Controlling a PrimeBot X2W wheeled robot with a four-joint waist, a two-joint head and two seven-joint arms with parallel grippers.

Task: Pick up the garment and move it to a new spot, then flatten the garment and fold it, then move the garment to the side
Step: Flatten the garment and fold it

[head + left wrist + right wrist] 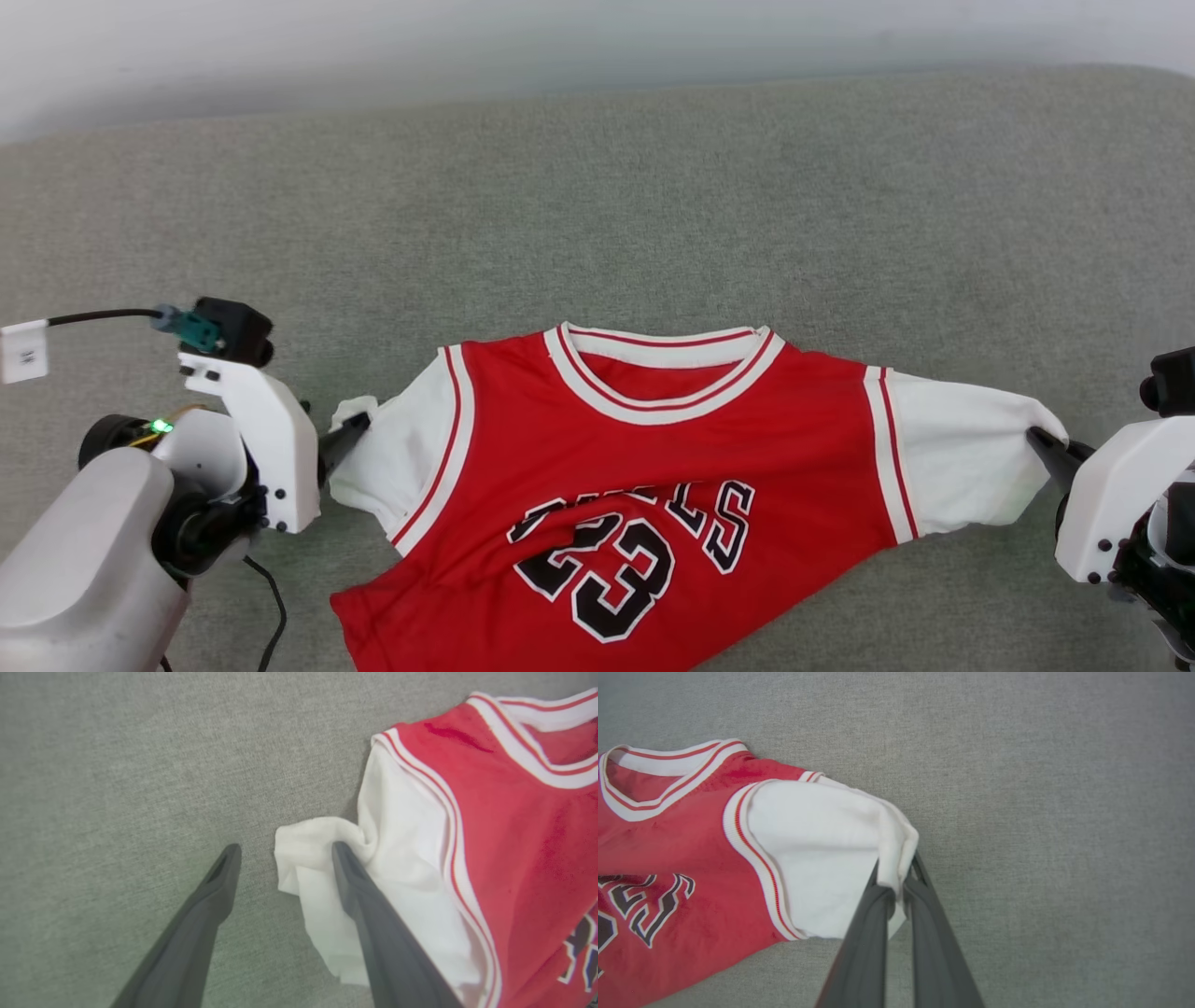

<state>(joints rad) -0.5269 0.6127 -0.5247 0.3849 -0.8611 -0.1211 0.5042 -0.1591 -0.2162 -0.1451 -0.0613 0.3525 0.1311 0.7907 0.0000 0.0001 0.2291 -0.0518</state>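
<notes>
Red jersey-style shirt (653,467) w/ white sleeves, red-and-white striped trim and black white-outlined letters + number 23 lies front-up on a grey-green woven fabric surface (653,187). In head view it sits approx mid-width, on the near part of the surface. Collar points away from the robot, and the hem end runs off the bottom edge of that view. Body is a bit skewed, w/ the lettering tilted and wrinkled.

R gripper (899,877): its 2 dark fingers are pinched together on the cuff edge of the white sleeve on the robot's R side. The cloth wraps over and btw the fingertips. That sleeve is drawn out straight toward the gripper. Cuff looks slightly raised at the grip, but can't tell for sure.

L gripper (285,848): fingers spread wide, nothing clamped. 1 finger lies against the bunched white sleeve on the robot's L side, its tip tucked into a crease. The other finger (219,882) is over bare fabric, apart from the shirt. A crumpled flap of cuff sits btw the 2 tips. This sleeve is rumpled and folded on itself, not laid flat.

In head view the L arm's white housing (266,439) is at lower L, w/ a black cable (103,317) and a small green light (161,426). The R arm's white housing (1116,495) is at the R edge. A pale wall strip (560,47) runs along the top, beyond the surface.
</notes>
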